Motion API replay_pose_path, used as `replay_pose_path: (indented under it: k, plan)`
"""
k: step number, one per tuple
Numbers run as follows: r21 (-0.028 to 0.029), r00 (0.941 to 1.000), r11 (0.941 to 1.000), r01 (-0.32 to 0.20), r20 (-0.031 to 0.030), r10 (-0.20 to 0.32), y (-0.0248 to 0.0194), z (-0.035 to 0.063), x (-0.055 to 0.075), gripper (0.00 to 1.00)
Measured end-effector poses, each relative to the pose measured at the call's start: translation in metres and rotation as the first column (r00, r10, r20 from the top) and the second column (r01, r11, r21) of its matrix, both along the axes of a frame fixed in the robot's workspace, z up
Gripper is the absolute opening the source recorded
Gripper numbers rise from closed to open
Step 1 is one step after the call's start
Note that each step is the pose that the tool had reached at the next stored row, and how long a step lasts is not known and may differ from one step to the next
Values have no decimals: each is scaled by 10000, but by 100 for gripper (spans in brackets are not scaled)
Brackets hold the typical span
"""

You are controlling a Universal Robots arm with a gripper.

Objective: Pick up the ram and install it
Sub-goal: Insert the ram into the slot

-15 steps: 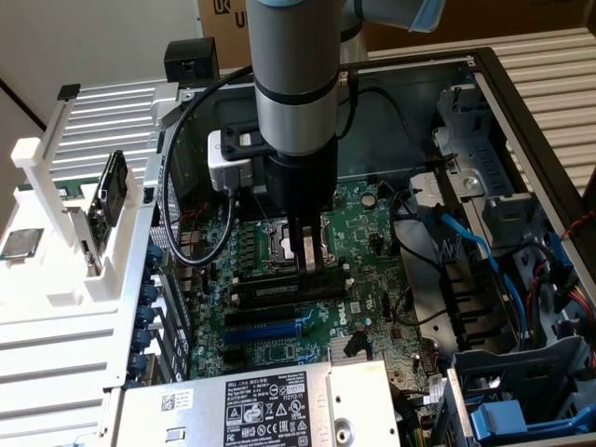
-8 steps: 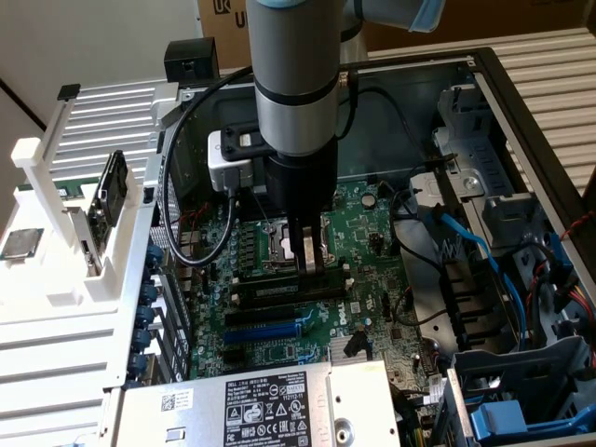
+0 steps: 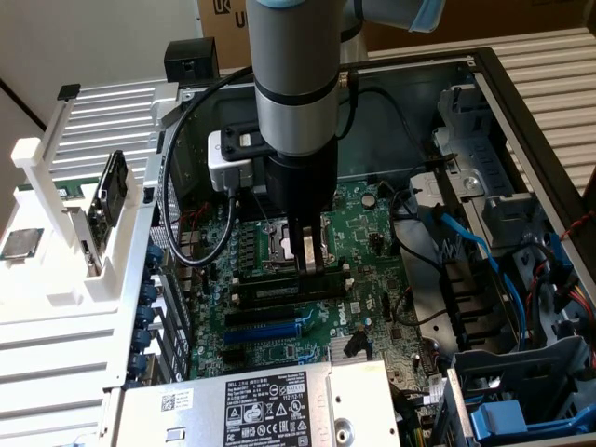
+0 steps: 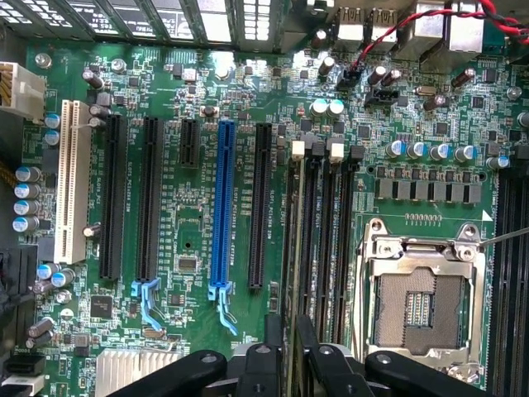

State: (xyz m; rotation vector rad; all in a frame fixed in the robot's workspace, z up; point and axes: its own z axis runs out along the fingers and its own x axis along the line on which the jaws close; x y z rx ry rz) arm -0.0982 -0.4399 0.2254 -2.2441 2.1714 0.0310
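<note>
The ram (image 4: 294,248) stands on edge in a memory slot of the motherboard (image 4: 190,273), beside the other long black slots. In the exterior view it is the dark stick (image 3: 270,292) lying across the board just in front of the arm. My gripper (image 4: 291,343) hangs straight over one end of the ram, straddling its top edge. The exterior view has the gripper (image 3: 307,265) reaching down into the open computer case right at the stick. Whether it still presses on the ram is not visible.
An empty CPU socket (image 4: 426,306) with its metal frame sits next to the memory slots. A blue expansion slot (image 4: 221,207) and black ones lie on the other side. Blue cables (image 3: 466,242) and drive bays fill the exterior view's right; a white rack (image 3: 56,214) stands at its left.
</note>
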Motion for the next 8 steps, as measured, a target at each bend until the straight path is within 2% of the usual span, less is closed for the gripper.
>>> replay_pose_path:
  k: [5, 8]
  plan:
    - [1, 10000, 10000, 0, 0, 0, 0, 1, 0, 21]
    - [0, 10000, 10000, 0, 6, 0, 0, 37, -6, 21]
